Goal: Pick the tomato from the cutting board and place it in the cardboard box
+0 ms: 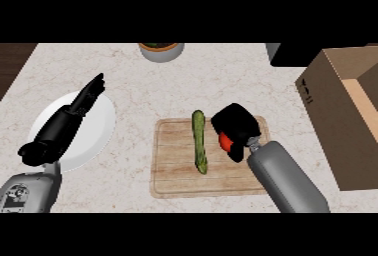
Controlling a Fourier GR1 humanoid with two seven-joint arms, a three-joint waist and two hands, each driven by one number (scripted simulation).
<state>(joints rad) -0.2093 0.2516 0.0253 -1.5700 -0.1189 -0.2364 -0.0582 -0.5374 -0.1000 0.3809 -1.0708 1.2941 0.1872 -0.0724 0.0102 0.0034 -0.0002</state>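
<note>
Gripping tomato (223,141) with right hand (236,131), fingers curled round it, only a red sliver showing. Sitting at centre frame over right part of cutting board (177,175); lifted or not, cannot tell. Cucumber (198,141) lying just left of it on board. Left hand (88,95) resting open, fingers straight, over white plate (100,132) at left. Grasp looks done; carry to cardboard box (336,110) at right edge and release still pending.

Grey forearms — each hand (235,127) glossy black.
</note>
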